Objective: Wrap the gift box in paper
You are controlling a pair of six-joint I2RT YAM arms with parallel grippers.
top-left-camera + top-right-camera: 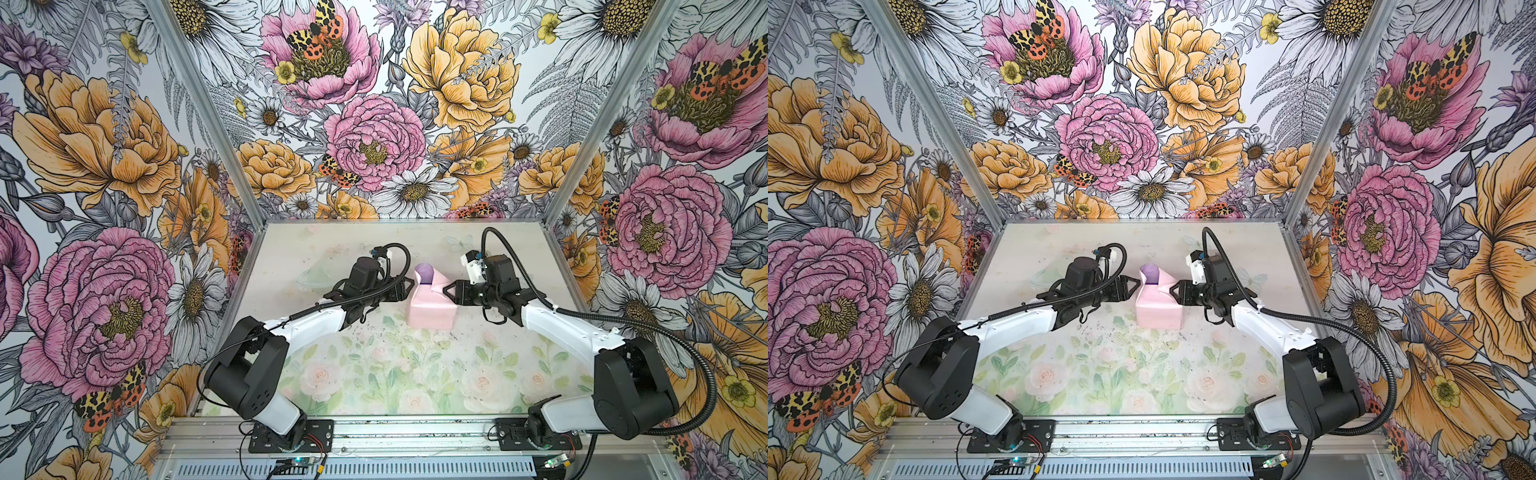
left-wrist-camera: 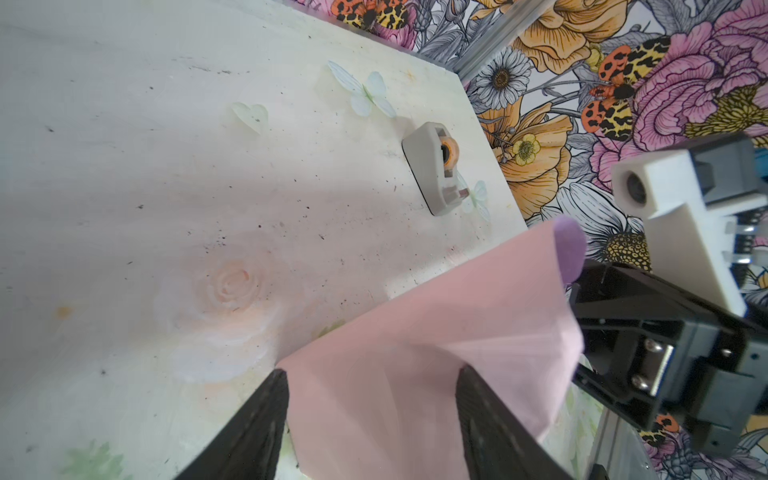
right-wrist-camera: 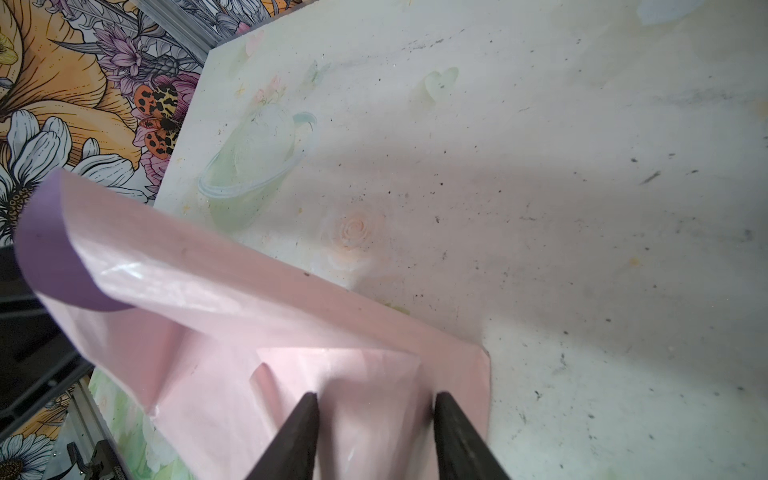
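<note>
The paper (image 1: 430,316) (image 1: 1158,312) lies pale pink side out, folded over a box shape at mid-table. The gift box itself is hidden under it. At the far end a loose flap (image 1: 426,275) stands up and curls, showing its lilac face (image 3: 54,249). My left gripper (image 1: 409,286) (image 2: 374,371) reaches this far end from the left. It is open, both fingers well above the table, with pink paper (image 2: 415,332) spanning the gap. My right gripper (image 1: 446,289) (image 3: 377,395) meets the same end from the right, also open, its tips against a folded pink flap.
A grey tape dispenser (image 2: 430,174) with an orange-cored roll lies near the table's far right edge. Floral walls close the table (image 1: 374,374) on three sides, and an aluminium rail (image 1: 415,434) with both arm bases runs along the front. The two grippers are a short distance apart.
</note>
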